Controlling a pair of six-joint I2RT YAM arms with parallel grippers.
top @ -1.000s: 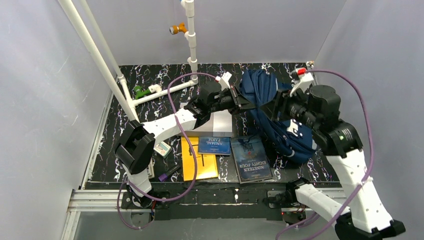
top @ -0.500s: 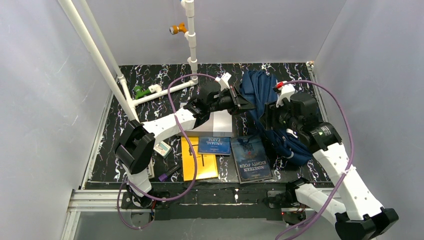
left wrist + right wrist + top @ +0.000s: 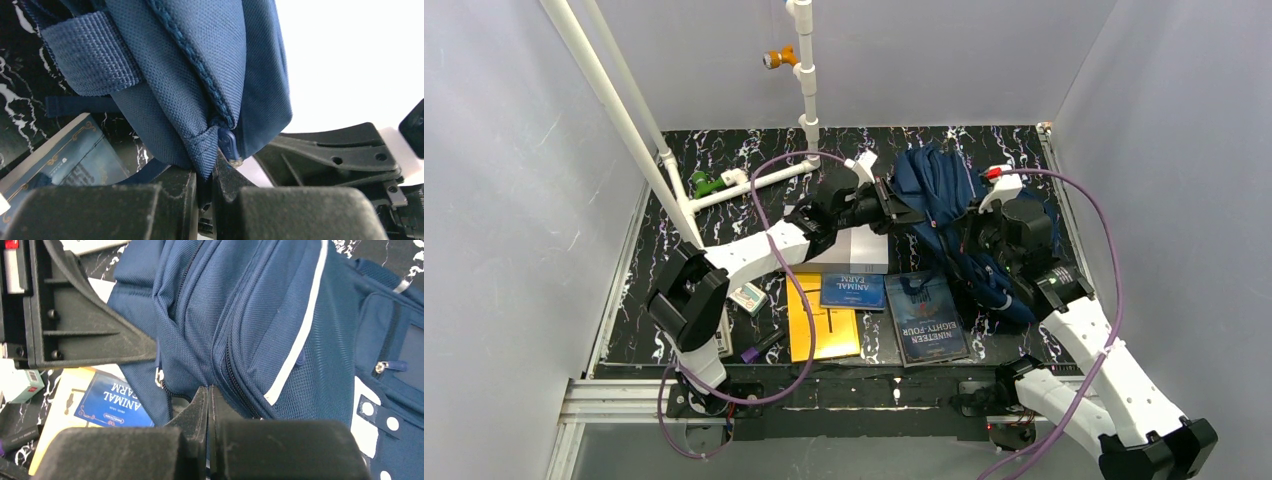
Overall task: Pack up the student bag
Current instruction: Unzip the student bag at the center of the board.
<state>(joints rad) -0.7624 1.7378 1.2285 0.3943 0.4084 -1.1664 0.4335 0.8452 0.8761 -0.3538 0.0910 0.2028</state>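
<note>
The student bag (image 3: 944,190) is navy fabric, hanging bunched at the back right of the mat. My left gripper (image 3: 909,215) is shut on the fabric at the bag's corner (image 3: 202,147), right beside a blue zip pull (image 3: 227,145). My right gripper (image 3: 969,238) is at the bag's front, its jaws pressed together (image 3: 209,390) at the edge of a zip opening, with a sliver of blue between the fingers. The bag's white stripe (image 3: 300,325) and white patch (image 3: 367,425) show in the right wrist view.
Below the bag lie the blue "Animal Farm" book (image 3: 852,290), the "Nineteen Eighty-Four" book (image 3: 926,318), a yellow pad (image 3: 819,325) and a white flat box (image 3: 859,248). A small green-white box (image 3: 749,298) and a black marker (image 3: 764,347) lie left. White pipes (image 3: 724,185) stand at the back left.
My right arm has swung left and down onto the bag, and its gripper has gone from open to shut. My left gripper has drawn the bag's corner slightly left.
</note>
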